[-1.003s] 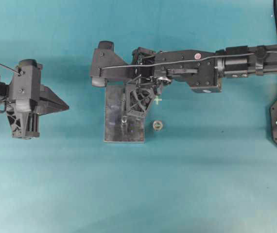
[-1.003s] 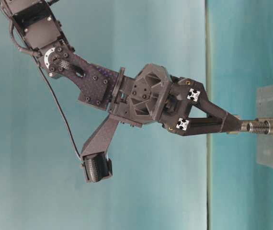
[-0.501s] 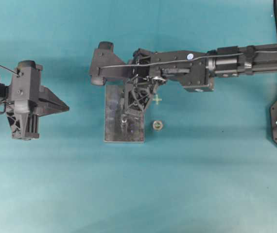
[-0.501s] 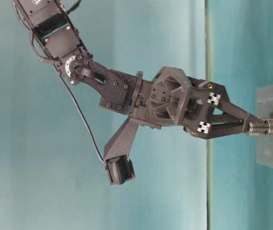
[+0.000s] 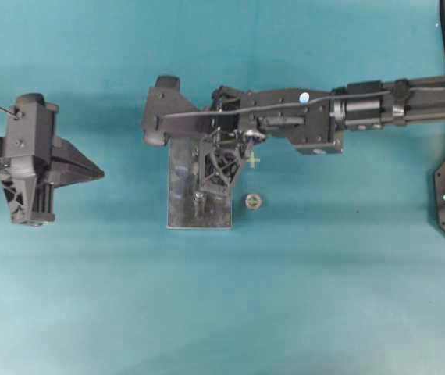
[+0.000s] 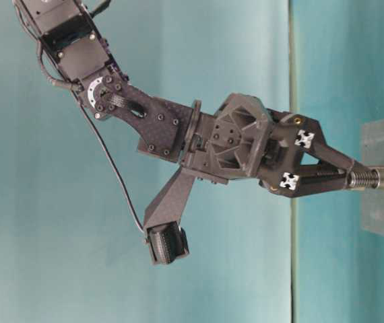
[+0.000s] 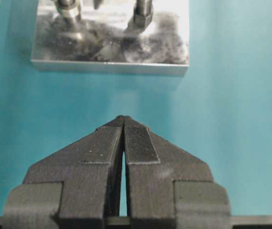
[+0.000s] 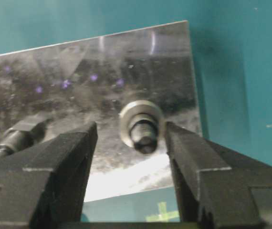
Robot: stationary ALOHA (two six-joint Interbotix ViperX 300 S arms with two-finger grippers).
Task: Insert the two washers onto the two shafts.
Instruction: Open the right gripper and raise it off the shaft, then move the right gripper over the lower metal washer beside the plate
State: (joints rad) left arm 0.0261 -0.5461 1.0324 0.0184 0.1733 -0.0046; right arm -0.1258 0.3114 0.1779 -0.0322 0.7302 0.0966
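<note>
- One washer (image 8: 126,119) sits around the top of the shaft (image 8: 143,134), as the right wrist view shows. It looks like a pale ring with the dark shaft poking through its middle.
- The shaft stands on a shiny metal plate (image 8: 78,81), and the plate lies on the blue worktop (image 5: 324,297).
- The right tool (image 8: 130,128) is spread wide. One finger is on each side of the washer, close by, and I see a small gap on both sides, so it is not pinching the ring.
- The left tool (image 7: 124,129) is pressed together with nothing in it. It hangs well away from the plate, with its tip pointing at it.
- Another small round ring (image 5: 253,201) lies on the worktop just beside the plate. I cannot tell what it is.
- I think the main job is nearly done, because the washer is on the shaft and free.
- I cannot tell if the washer has slid all the way down. What is left, I guess, is to check that and lift the right tool away without knocking the ring.
</note>
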